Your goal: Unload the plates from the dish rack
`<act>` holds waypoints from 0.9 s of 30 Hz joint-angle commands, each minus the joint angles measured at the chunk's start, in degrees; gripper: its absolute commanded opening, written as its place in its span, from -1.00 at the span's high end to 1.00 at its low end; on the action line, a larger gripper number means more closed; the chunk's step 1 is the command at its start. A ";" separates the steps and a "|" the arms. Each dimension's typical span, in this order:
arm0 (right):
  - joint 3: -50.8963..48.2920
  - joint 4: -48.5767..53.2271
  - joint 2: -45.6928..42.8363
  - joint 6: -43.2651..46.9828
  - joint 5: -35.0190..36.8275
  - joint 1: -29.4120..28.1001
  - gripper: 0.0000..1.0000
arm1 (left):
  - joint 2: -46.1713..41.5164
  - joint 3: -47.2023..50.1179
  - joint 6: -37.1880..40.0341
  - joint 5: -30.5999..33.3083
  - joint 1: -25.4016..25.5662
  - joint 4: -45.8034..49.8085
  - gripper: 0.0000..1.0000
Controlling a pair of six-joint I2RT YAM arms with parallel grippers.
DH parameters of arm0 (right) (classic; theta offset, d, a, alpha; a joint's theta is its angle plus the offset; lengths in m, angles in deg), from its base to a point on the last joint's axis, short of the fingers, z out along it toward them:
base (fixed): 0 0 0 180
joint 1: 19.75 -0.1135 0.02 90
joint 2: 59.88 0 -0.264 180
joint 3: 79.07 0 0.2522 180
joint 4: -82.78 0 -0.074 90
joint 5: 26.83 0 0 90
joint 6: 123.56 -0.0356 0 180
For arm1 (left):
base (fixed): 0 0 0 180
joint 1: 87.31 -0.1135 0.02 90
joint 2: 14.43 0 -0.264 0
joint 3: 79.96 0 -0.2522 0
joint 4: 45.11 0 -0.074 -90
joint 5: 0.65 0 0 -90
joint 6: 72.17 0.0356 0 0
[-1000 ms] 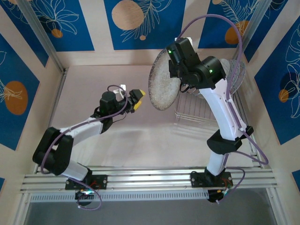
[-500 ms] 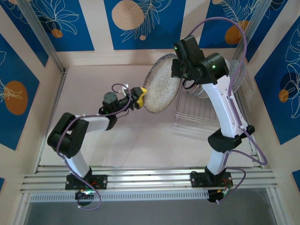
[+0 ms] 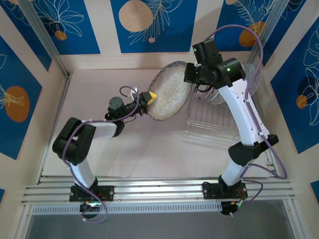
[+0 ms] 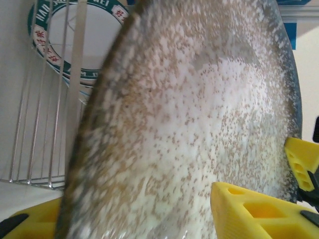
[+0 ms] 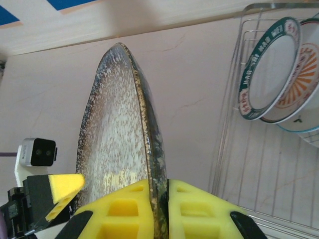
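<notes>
A grey speckled plate [image 3: 167, 97] hangs on edge in the air, left of the dish rack [image 3: 209, 122]. My right gripper [image 3: 192, 74] is shut on its rim; in the right wrist view the rim [image 5: 149, 149] sits pinched between both yellow pads [image 5: 124, 209]. My left gripper [image 3: 148, 97] straddles the opposite edge, and its fingers [image 4: 254, 211] are closing on the two faces of the plate [image 4: 189, 124]. In the rack [image 5: 259, 174] stand a plate with a green, red-lettered rim [image 5: 269, 64] and an orange-patterned one [image 5: 304, 84] behind it.
The rack stands at the table's right side, close to the right wall. Pale table surface [image 3: 99, 89] stretches left of and in front of the held plate. The walls [image 3: 30, 99] close the table in on three sides.
The right arm has lowered the speckled plate and tilted it. The left gripper has narrowed its jaws around the plate's edge.
</notes>
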 commanded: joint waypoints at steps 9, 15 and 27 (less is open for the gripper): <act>-6.51 -16.76 -7.30 -3.79 -18.52 6.09 1.00 | -0.57 0.12 -3.72 -3.05 -0.80 -8.77 0.42; -11.62 -18.49 -8.89 -3.59 -22.23 8.96 1.00 | -2.51 1.38 -4.34 -2.61 -1.02 -8.48 0.83; -19.14 -21.46 -9.95 -5.33 -28.60 11.68 1.00 | -6.97 3.33 -4.32 -1.12 -1.42 -5.94 1.00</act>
